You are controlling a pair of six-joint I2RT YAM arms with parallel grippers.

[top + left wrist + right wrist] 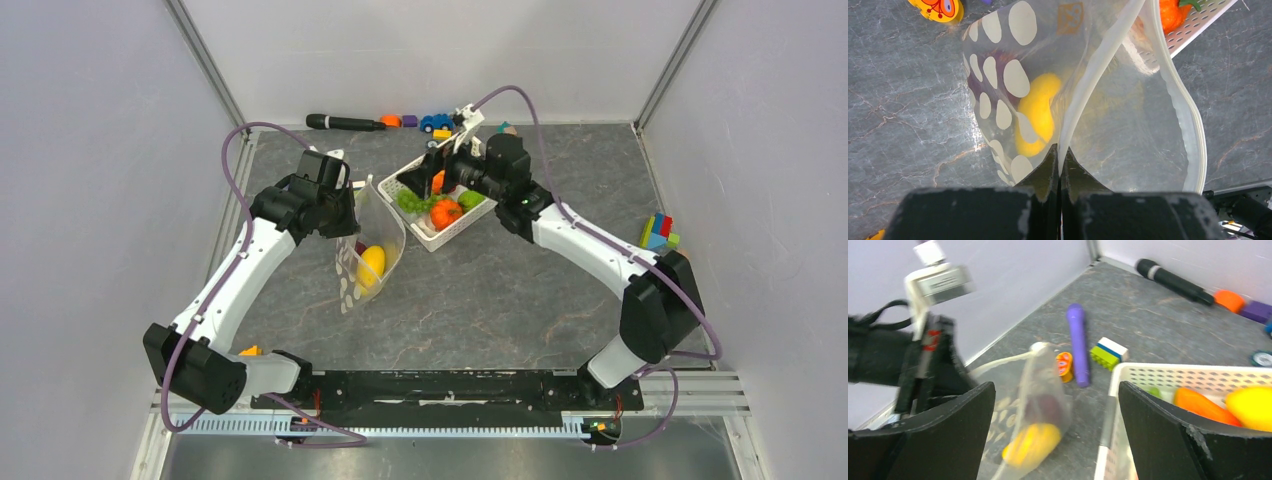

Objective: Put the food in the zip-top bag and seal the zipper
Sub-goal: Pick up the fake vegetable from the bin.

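Note:
My left gripper (345,207) is shut on the mouth edge of the zip-top bag (372,250) and holds it up with the mouth open. In the left wrist view the fingertips (1060,152) pinch the zipper strip (1098,65). A yellow food piece (1038,110) and a dark purple piece (1045,407) lie inside the bag. My right gripper (425,175) is open and empty, over the left end of the white basket (432,240). The basket holds green grapes (410,203), a red-orange piece (446,213), an orange piece (1198,402) and a yellow piece (1250,407).
A black microphone (345,122), a small toy car (436,122) and small blocks lie along the back wall. Coloured blocks (657,232) sit at the right edge. A purple stick (1079,340) and a green-white block (1108,352) lie behind the bag.

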